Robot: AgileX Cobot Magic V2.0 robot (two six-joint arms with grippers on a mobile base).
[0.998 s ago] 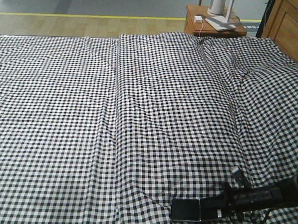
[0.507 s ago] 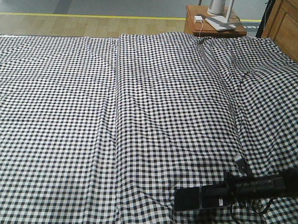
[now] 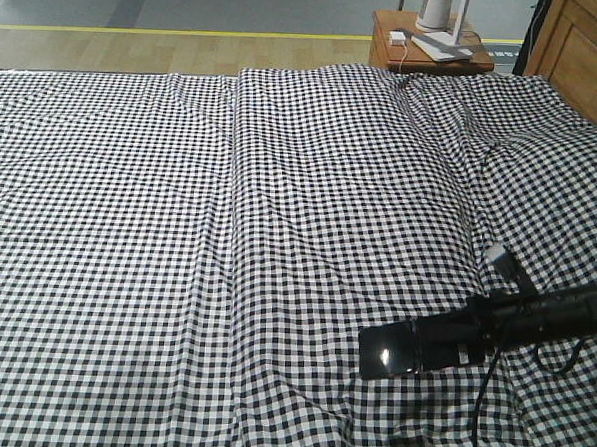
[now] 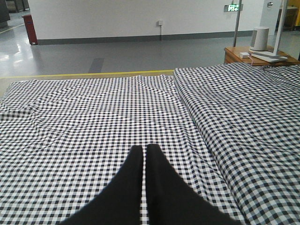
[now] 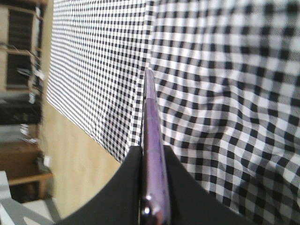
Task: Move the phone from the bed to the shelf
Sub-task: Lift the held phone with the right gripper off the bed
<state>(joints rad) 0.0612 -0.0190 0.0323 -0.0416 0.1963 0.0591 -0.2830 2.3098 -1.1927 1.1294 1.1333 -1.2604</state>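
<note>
The phone (image 3: 382,351) is a flat glossy black slab held just above the bed (image 3: 178,227) near its front right. My right gripper (image 3: 412,348) is shut on it from the right. The right wrist view shows the phone (image 5: 152,136) edge-on, a pinkish-purple metal rim pinched between the two black fingers (image 5: 129,187) of the right gripper (image 5: 152,150), with the gingham sheet (image 5: 215,70) behind. My left gripper (image 4: 144,148) hangs over the bed (image 4: 70,117), fingers pressed together with nothing between them. The shelf shows at the left of the right wrist view.
A reddish-brown nightstand (image 3: 427,55) with a white appliance (image 3: 440,16) stands beyond the bed's far right corner. A wooden headboard (image 3: 588,58) rises at the right. Bare floor with a yellow line (image 3: 188,32) lies past the far edge.
My right gripper has risen with the phone, carrying it off the sheet and slightly farther from the bed's front edge. The left gripper's earlier position is not shown.
</note>
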